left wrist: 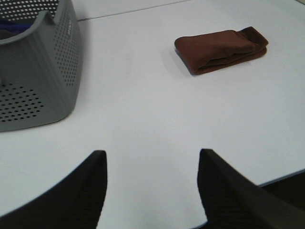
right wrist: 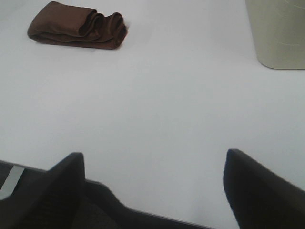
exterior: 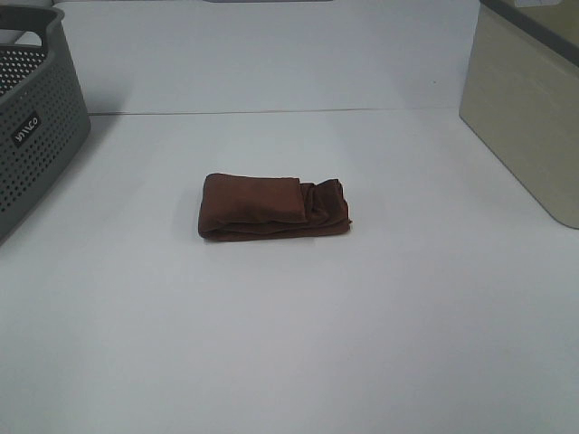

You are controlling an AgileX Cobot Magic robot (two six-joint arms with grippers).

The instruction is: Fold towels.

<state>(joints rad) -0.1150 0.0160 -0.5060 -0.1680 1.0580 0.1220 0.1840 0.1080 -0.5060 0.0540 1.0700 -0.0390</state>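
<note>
From the high camera, the towel (exterior: 274,207) lies folded into a thick bundle in the middle of the white worktop (exterior: 289,344), its layered ends bunched at the side toward the bin (exterior: 529,104). A grey perforated basket (exterior: 36,117) stands well apart from the towel on the opposite side. No arm shows in this view, and nothing lies between the towel and either container.

In the left wrist view, the left claw (left wrist: 151,188) has its two dark fingers spread wide, empty, with bare worktop between them. The towel (left wrist: 221,49) lies well beyond it, and the basket (left wrist: 40,71) stands off to one side.

In the right wrist view, the right claw (right wrist: 152,191) is likewise wide apart and holds nothing. The towel (right wrist: 76,25) lies far ahead, the bin (right wrist: 279,33) well apart from it.
</note>
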